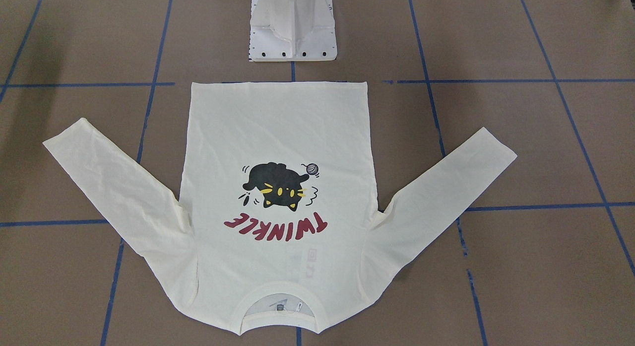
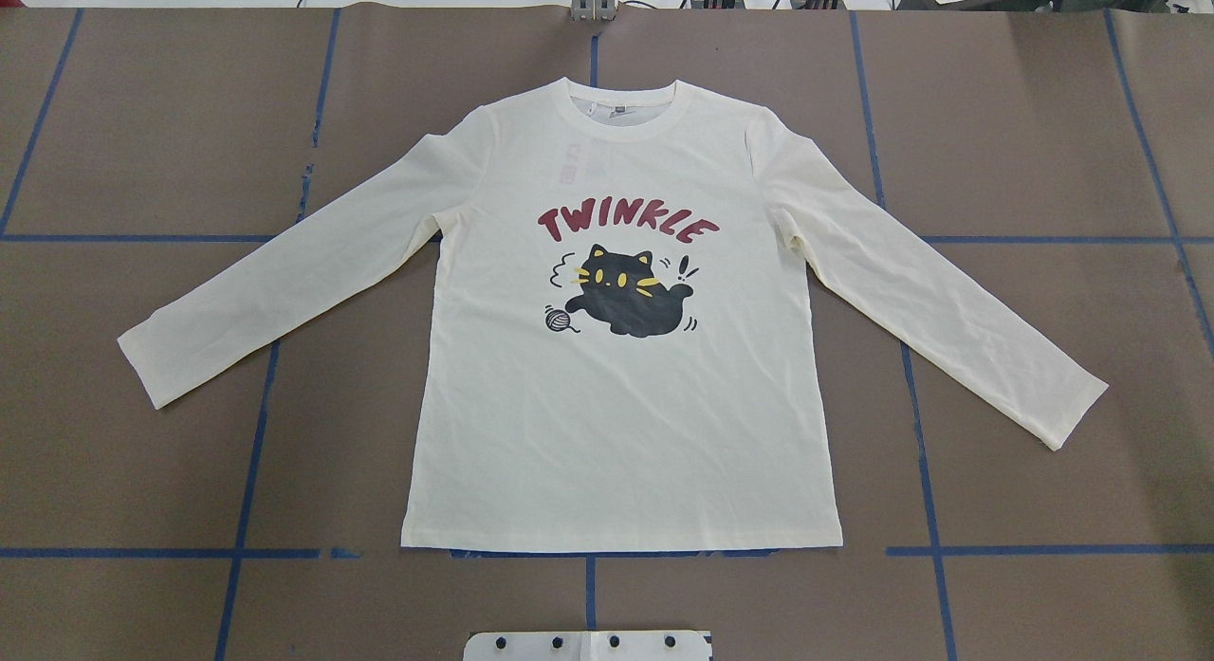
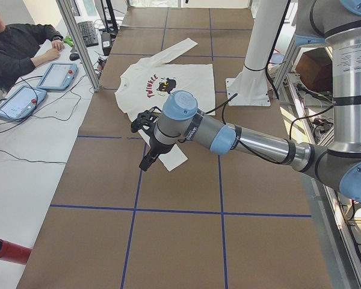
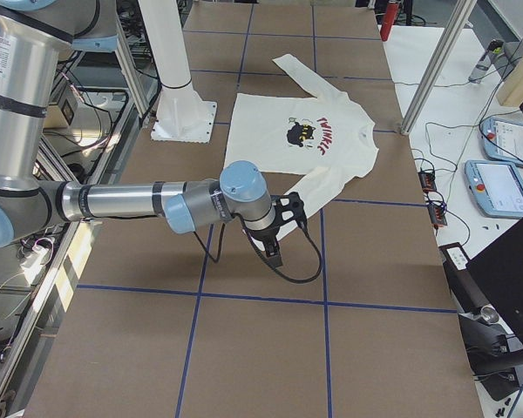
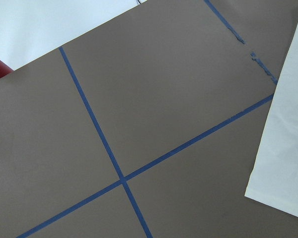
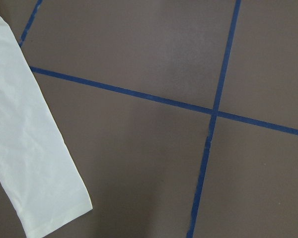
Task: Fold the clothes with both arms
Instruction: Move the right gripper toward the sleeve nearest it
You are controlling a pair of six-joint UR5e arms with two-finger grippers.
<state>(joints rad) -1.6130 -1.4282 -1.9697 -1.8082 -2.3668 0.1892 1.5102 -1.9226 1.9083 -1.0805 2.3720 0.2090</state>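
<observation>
I can read one word only: the red "TWINKLE" lettering (image 2: 626,223) across the chest of the cream T-shirt (image 2: 616,433). The neck tag (image 2: 618,108) is too small for me to read.

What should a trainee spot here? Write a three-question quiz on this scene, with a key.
1. True or false: the long-sleeved T-shirt lies spread flat on the table, print side up.
2. The shirt's collar points: A) toward the white pedestal; B) away from it; C) toward the robot's left.
3. Fill in: the red word above the black cat reads ____.
Key: 1 true; 2 B; 3 TWINKLE.
</observation>
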